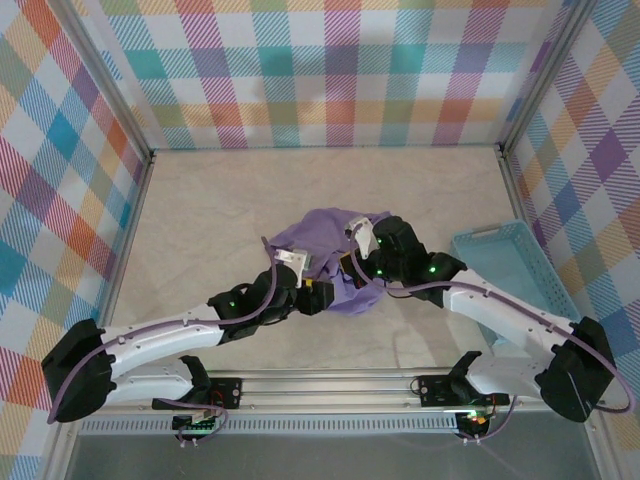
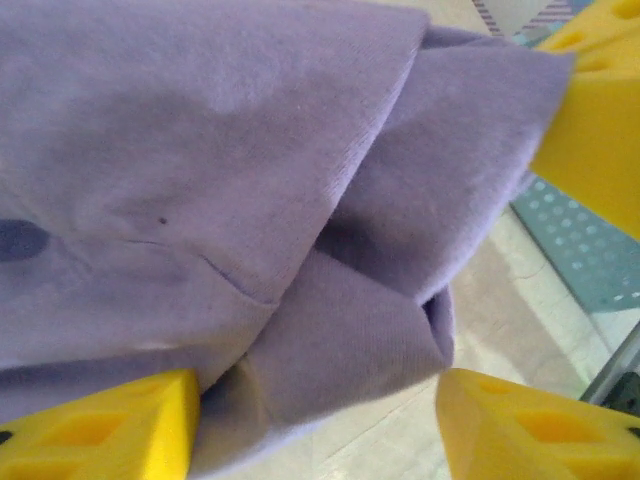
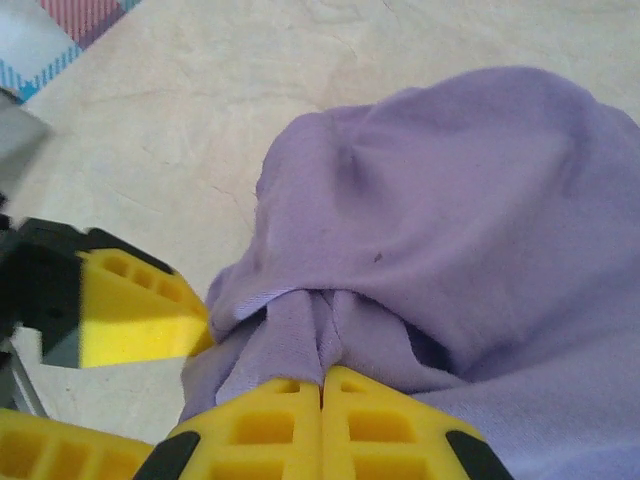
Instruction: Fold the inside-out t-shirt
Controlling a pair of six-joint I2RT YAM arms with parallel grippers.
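The lavender t-shirt (image 1: pixel 325 238) lies crumpled in a heap at the middle of the table, and both grippers meet over its middle. My right gripper (image 1: pixel 358 262) (image 3: pixel 322 380) is shut on a bunched pinch of the shirt (image 3: pixel 450 210); the fabric rises in pleats straight from the closed yellow fingertips. My left gripper (image 1: pixel 316 296) (image 2: pixel 315 425) is open. Its yellow fingers (image 2: pixel 100 430) stand wide apart, with a hanging fold of the shirt (image 2: pixel 230 170) between them, nearer the left finger. The right gripper's yellow finger (image 2: pixel 600 120) is at the upper right of the left wrist view.
A light blue plastic basket (image 1: pixel 510 265) (image 2: pixel 580 250) sits on the table to the right of the shirt. Plaid walls enclose the pale tabletop (image 1: pixel 220 200) on three sides. The left gripper's finger (image 3: pixel 130 310) is close beside the right gripper's pinch.
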